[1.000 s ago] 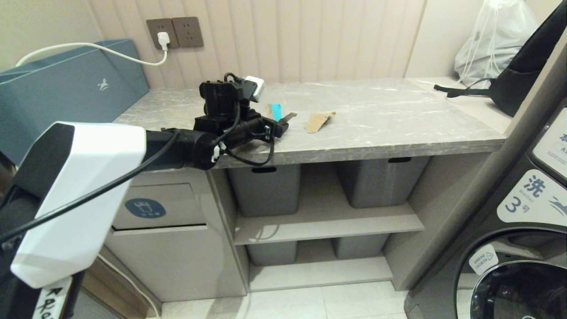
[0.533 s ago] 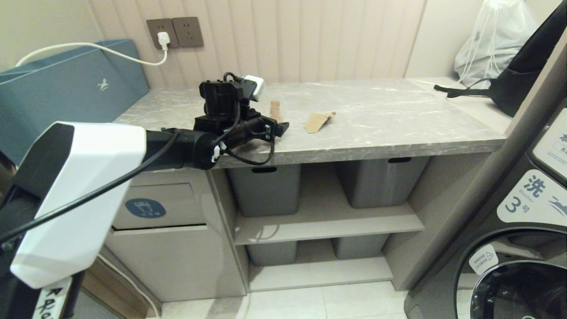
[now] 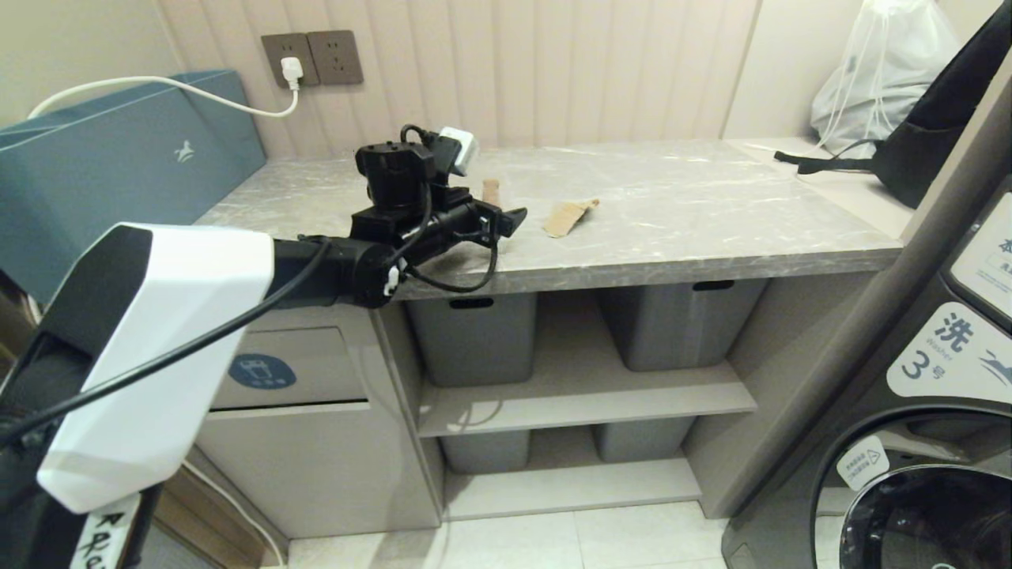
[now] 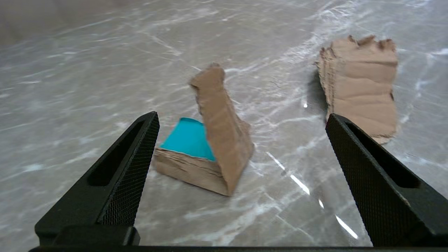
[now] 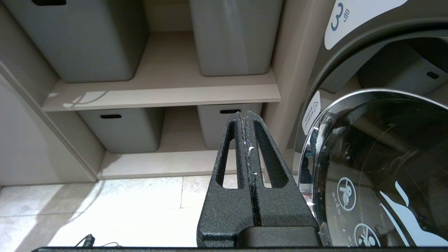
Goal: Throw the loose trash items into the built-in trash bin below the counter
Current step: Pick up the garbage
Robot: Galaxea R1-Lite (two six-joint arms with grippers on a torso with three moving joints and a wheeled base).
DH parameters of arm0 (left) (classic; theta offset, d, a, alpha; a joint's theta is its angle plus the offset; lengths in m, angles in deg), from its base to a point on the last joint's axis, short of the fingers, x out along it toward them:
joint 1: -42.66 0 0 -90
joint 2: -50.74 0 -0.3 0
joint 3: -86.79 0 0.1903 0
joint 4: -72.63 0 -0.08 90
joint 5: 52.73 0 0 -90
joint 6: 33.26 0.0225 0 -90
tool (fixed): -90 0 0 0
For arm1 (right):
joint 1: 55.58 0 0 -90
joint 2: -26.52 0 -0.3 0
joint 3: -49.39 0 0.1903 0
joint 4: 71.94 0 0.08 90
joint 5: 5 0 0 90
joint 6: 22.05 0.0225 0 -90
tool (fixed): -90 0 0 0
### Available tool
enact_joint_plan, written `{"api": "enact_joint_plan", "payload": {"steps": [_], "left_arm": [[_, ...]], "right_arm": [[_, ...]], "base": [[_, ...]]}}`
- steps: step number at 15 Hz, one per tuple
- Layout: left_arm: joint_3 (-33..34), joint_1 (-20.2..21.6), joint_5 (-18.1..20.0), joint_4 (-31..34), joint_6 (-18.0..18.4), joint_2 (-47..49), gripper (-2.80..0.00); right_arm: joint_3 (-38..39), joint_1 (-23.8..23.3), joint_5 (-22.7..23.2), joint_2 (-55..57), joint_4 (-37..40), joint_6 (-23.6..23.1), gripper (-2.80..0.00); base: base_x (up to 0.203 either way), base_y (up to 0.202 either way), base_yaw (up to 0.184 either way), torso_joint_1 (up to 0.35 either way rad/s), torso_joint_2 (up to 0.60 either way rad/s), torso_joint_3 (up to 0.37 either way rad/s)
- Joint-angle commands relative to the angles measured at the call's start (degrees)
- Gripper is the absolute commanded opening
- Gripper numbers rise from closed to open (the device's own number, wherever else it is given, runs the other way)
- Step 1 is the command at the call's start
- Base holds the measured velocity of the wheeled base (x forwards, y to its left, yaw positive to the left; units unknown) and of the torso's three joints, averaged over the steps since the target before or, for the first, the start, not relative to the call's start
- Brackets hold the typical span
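- Along the ribbed beige back wall runs the long grey marble-patterned counter [image 3: 680,213] with white veining and a thick front edge; a double wall socket [image 3: 312,58] holds a white plug and cable.
- Below the counter, beige shelves carry four grey plastic tubs with slot handles [image 3: 474,336]; pale floor tiles lie beneath.
- At the left under the slab sits the built-in trash bin [image 3: 277,371], a beige cabinet front whose flap panel bears a blue oval sticker; the flap is closed.
- Two paper scraps lie on the stone, near each other but apart: the folded teal scrap with tan underside [image 4: 210,154] and the flat plain tan kraft scrap [image 4: 360,87].
- One black left gripper [image 4: 241,147] hovers low over the counter, its fingers spread wide; the teal scrap lies between them, close to one finger, and whether it touches it I cannot tell.
- From the head camera the left arm's wrist hides most of the teal scrap, leaving only a tan tip showing.
- Down by the washing machine door [image 5: 378,168], the right gripper [image 5: 247,120] hangs with its fingers pressed together, holding nothing.
- A large teal box [image 3: 118,158] at the left, and a white plastic bag [image 3: 885,71] and a black bag [image 3: 933,142] at the right, are cut off by the frame edges.
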Motion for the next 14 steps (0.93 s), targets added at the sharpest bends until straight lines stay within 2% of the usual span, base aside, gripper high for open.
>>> {"api": "enact_joint_plan", "payload": {"steps": [1, 7, 8, 14], "left_arm": [[0.0, 0.0, 0.4, -0.3, 0.0, 0.6, 0.00], [0.0, 0.0, 0.5, -4.3, 0.0, 2.5, 0.00], [0.0, 0.0, 0.5, -4.3, 0.0, 2.4, -2.80], [0.0, 0.1, 0.5, -4.3, 0.0, 2.4, -2.80]], "right_arm": [[0.0, 0.0, 0.0, 0.0, 0.0, 0.0, -2.80], [0.0, 0.0, 0.0, 0.0, 0.0, 0.0, -2.80], [0.0, 0.0, 0.0, 0.0, 0.0, 0.0, -2.80], [0.0, 0.0, 0.0, 0.0, 0.0, 0.0, -2.80]], "base": [[0.000, 0.000, 0.000, 0.000, 0.00, 0.000], [0.000, 0.000, 0.000, 0.000, 0.00, 0.000], [0.000, 0.000, 0.000, 0.000, 0.00, 0.000], [0.000, 0.000, 0.000, 0.000, 0.00, 0.000]]}}
